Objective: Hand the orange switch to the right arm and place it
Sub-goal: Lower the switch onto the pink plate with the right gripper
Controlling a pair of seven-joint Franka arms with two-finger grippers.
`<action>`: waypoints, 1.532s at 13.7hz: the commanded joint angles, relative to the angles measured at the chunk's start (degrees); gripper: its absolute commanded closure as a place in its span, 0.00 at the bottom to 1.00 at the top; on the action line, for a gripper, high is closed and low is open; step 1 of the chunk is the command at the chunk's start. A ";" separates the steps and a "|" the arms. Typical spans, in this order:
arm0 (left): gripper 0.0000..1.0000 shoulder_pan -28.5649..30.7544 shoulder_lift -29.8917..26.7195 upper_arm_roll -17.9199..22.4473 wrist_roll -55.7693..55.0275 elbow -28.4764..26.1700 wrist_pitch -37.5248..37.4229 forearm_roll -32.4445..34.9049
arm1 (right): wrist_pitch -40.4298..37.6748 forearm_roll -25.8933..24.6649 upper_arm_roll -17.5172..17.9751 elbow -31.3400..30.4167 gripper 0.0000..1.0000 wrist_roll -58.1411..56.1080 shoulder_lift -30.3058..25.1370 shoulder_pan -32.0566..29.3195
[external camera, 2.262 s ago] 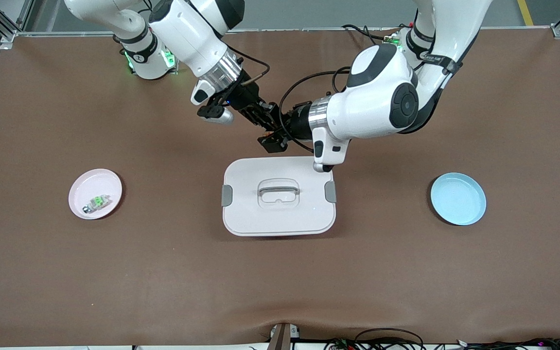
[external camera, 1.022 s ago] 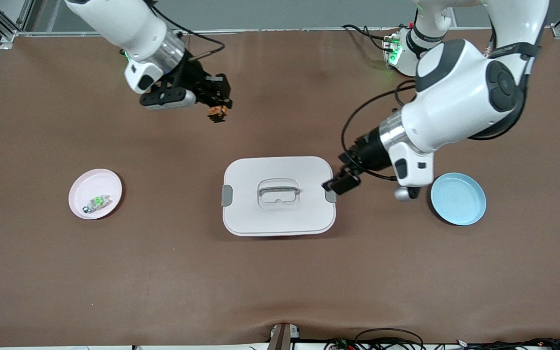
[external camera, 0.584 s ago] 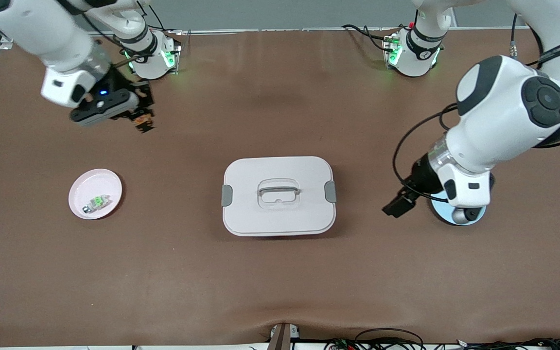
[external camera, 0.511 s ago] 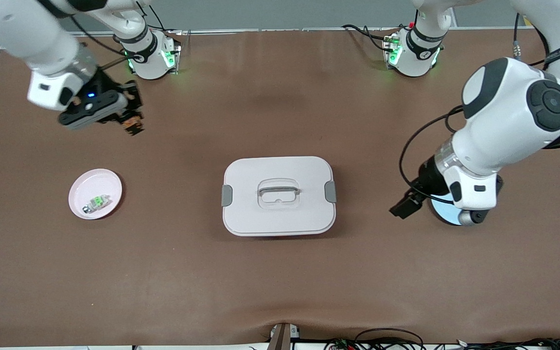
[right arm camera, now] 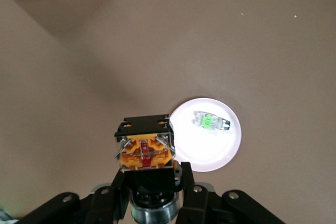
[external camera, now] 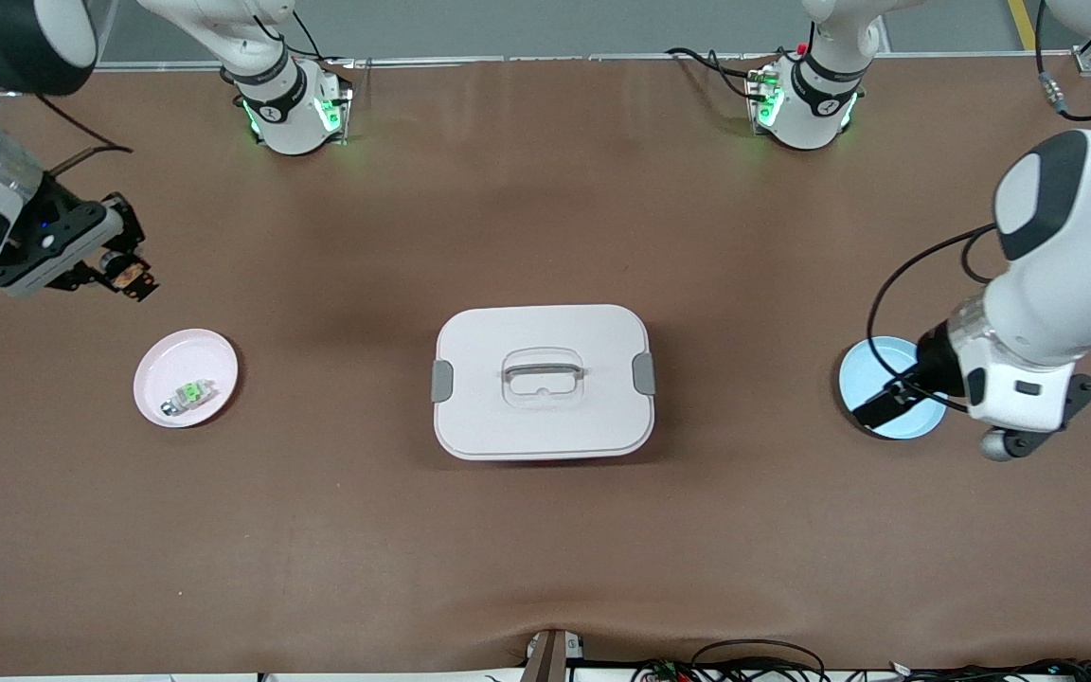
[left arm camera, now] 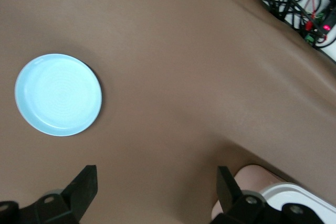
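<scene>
White arms (external camera: 1066, 275) with black joint caps — black cables; green-lit bases (external camera: 295, 109).

Brown table (external camera: 545, 530) — pink plate (external camera: 209, 352), blue plate (external camera: 915, 358), white box (external camera: 542, 426).

Brown table (external camera: 545, 530): two plates (external camera: 186, 377), lidded box (external camera: 543, 381).

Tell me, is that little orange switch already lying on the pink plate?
No, the orange switch is held in the right hand up over the brown table, beside the pink plate.
</scene>
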 commanded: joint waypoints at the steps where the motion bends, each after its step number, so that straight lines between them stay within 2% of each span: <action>1: 0.00 2.17 -2.87 -0.53 3.83 -0.10 -4.02 1.95 | 4.00 -1.35 0.99 0.65 1.00 -9.36 5.10 -5.22; 7: 0.00 4.28 -6.30 -0.44 15.52 -0.02 -8.24 2.75 | 14.20 -2.58 0.99 0.56 1.00 -25.63 16.70 -11.82; 10: 0.00 4.89 -8.14 -0.44 17.30 -0.02 -10.88 2.66 | 15.09 -3.02 0.99 0.47 1.00 -26.96 19.17 -12.27; 12: 0.00 4.11 -9.38 0.35 19.05 -0.28 -13.42 2.57 | 15.44 -5.73 0.99 0.21 1.00 -26.97 19.70 -12.00; 13: 0.00 2.02 -10.43 2.88 21.58 -0.45 -15.00 2.05 | 16.57 -7.92 0.99 -0.49 1.00 -26.97 19.70 -11.83; 15: 0.00 -5.70 -12.88 12.26 31.14 -1.24 -15.98 1.52 | 21.22 -12.06 0.99 -3.12 1.00 -27.05 19.70 -11.91; 16: 0.00 -7.82 -14.64 15.09 34.23 -2.64 -16.16 0.64 | 23.24 -12.77 0.99 -4.70 1.00 -27.05 19.70 -12.00; 18: 0.00 -9.86 -17.89 18.70 36.28 -5.89 -15.81 -2.95 | 26.85 -12.86 0.99 -7.77 1.00 -27.05 19.53 -12.09; 21: 0.00 -14.08 -20.62 23.19 38.65 -8.27 -15.72 -3.49 | 33.44 -12.86 0.99 -13.22 1.00 -27.05 19.61 -12.00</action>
